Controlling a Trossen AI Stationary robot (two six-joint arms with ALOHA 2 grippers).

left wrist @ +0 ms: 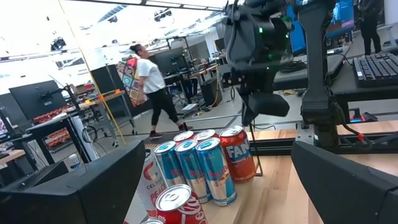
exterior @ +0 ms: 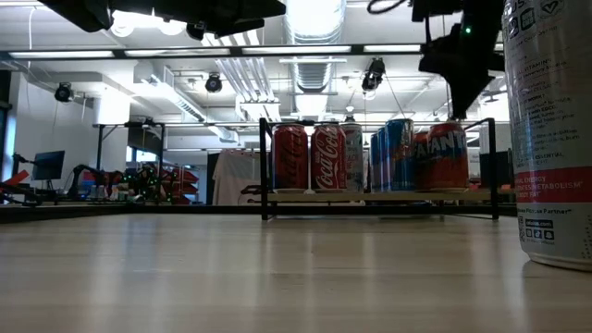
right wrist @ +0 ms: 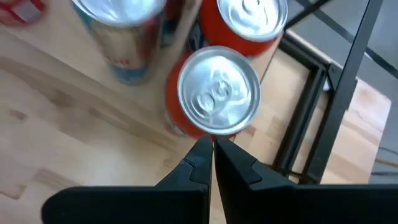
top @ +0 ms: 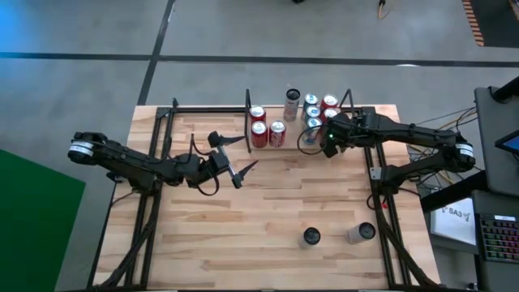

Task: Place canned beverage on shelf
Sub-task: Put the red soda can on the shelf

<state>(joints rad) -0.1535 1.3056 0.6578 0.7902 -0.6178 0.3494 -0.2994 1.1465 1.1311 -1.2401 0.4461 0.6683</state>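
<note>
The right gripper [right wrist: 212, 149] hovers clenched and empty just above an orange can [right wrist: 214, 93] on the shelf [top: 357, 154] at the table's back edge; the neighbouring can tops are cut off by the wrist frame. The left gripper [top: 235, 158] hangs released over mid-table. Two more cans [top: 311, 237] stand near the front right; in the low view one is cropped at the edge

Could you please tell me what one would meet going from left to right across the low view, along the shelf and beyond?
Shelf's left post → two red cola cans → white can → blue cans → orange can → shelf's right post → large white can close to the camera.
</note>
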